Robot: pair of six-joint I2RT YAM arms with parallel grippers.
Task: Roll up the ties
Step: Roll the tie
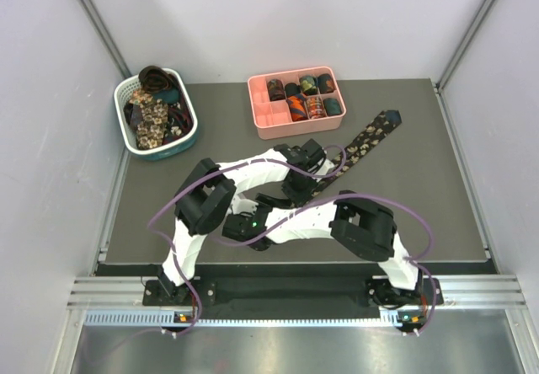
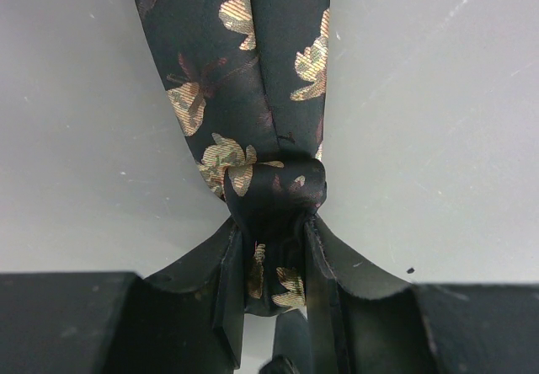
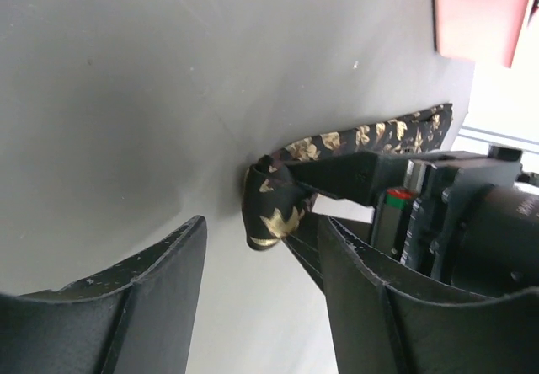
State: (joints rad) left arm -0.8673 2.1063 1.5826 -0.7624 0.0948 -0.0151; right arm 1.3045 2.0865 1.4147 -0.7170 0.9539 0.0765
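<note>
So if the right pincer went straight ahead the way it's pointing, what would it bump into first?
Probably the rolled end of the flowery tie, which the left pincer is pinching. It sits straight ahead of the open right pincer, though how far is hard to tell.

Satiny floral cloth tie (image 2: 210,79), matt grey tabletop (image 2: 438,138), pink plastic tray (image 1: 268,120)

Dk floral tie (image 2: 210,79): near end rolled, rest stretched flat.
</note>
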